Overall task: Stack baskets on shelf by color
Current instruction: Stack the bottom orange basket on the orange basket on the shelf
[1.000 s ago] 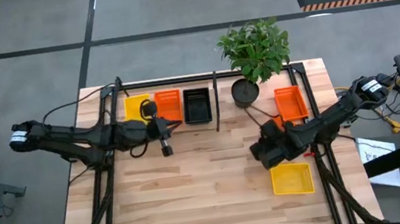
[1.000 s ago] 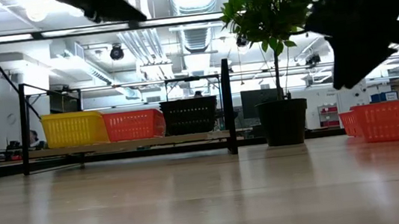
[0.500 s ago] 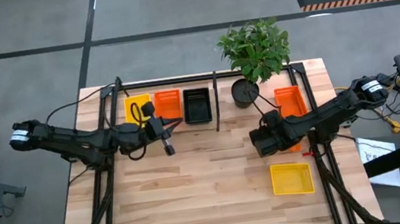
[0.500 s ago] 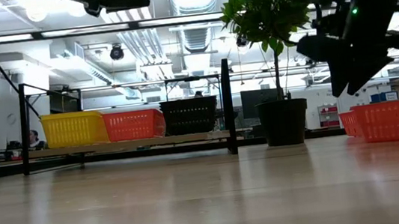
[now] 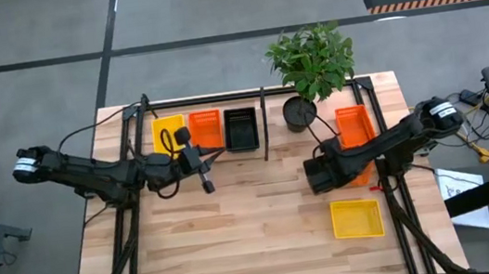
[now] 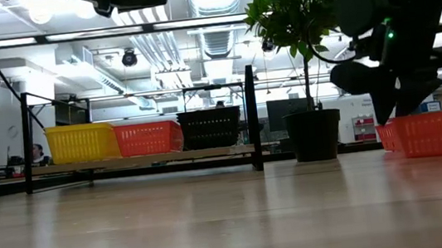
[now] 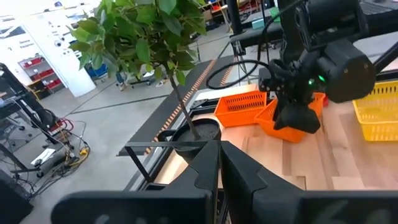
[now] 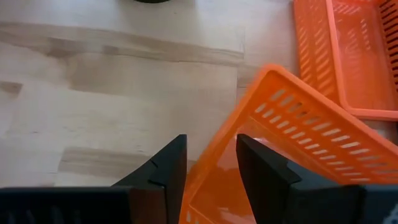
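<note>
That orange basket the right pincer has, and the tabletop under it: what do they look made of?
Orange basket: apparently moulded plastic, matt to slightly glossy; slotted mesh walls and an even colour suggest it. Tabletop: light wood planks with a smooth finish, likely sealed; grain streaks and plank seams show. The right pincer straddles the basket's rim.

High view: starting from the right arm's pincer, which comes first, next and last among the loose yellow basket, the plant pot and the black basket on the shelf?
From the right pincer:
1. Yellow basket, alone on the table's near side.
2. Plant pot, toward the table's back edge; these two are almost too close to call.
3. Black basket, on the shelf to the left, clearly farthest.
</note>
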